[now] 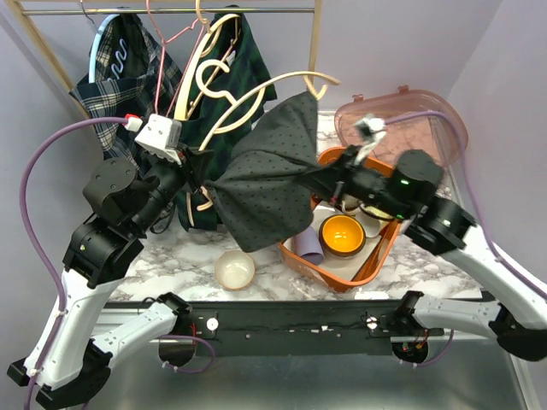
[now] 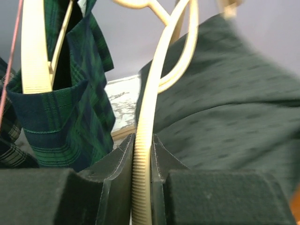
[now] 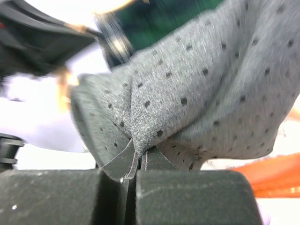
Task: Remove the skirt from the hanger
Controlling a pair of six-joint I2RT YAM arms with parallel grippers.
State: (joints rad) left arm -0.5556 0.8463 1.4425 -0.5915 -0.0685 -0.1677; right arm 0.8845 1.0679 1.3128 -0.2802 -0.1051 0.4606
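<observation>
Jaws on L gripper (image 2: 143, 157) pinch the lower arm of the cream hanger (image 2: 149, 108), ribbed plastic squeezed btwn both pads. Jaws on R gripper (image 3: 136, 161) are pressed together on a fold of the skirt (image 3: 187, 93), grey fabric w/ dark dots, bunched right at the tips.

Top view: skirt (image 1: 261, 188) is stretched btwn the two arms above the marble table (image 1: 162, 278). Its top corner sits up against the hanger's curved arm and its right edge runs to the R gripper. Can't tell whether a clip holds it on.

Around L side it is crowded. Rack rail (image 1: 171, 11) carries a blue-white plaid shirt (image 1: 111, 94), a pink wire hanger (image 1: 162, 51) and a green plaid garment (image 1: 248, 60) on its own cream hanger. All hang just beside the held hanger. In the left wrist view the green plaid hangs immediately left of the pads.

Under R arm: orange bin (image 1: 376, 256) w/ an orange bowl (image 1: 342, 235) and a pale cup (image 1: 309, 248) inside. Clear pinkish lid (image 1: 402, 120) is propped behind it. In the top view the skirt hem overlaps the bin's left corner. Pale bowl (image 1: 234, 269) sits on the table, below the hem.
</observation>
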